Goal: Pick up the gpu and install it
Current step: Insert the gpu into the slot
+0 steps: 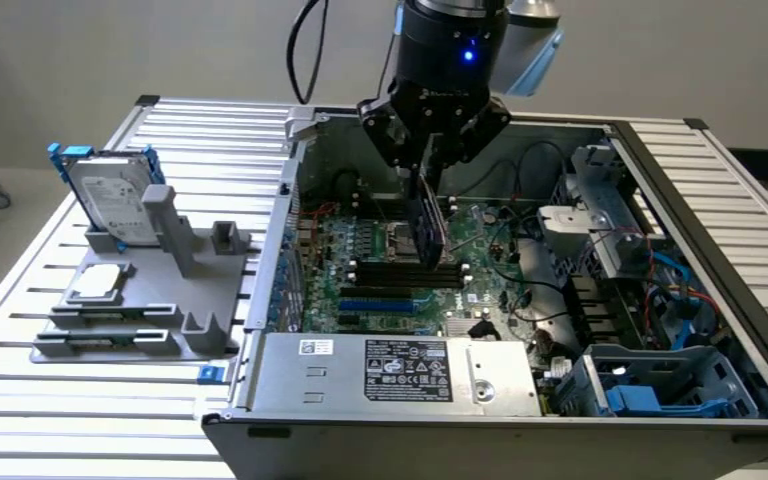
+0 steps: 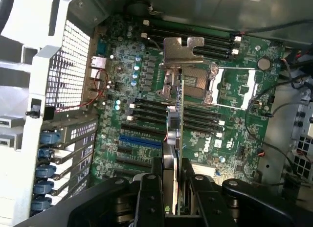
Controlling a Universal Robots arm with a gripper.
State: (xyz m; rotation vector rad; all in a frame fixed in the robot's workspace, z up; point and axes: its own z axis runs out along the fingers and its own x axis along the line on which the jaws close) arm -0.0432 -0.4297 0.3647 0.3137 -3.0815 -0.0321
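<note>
Green gpu [image 2: 174, 139], pinched between fingers [image 2: 149, 197], hangs edge-down over motherboard [image 2: 110, 153].

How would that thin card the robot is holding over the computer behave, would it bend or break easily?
Probably stiff: the gpu hangs straight, edge-down, from the gripper without sagging. Likely light, since a pinch at one edge holds it. Probably fragile too: it is a thin board, held above the motherboard.

one gpu [image 1: 424, 225], one gripper [image 1: 427, 170], one hard drive [image 1: 111, 205], one processor chip [image 1: 100, 281], one pc case [image 1: 491, 450].
</note>
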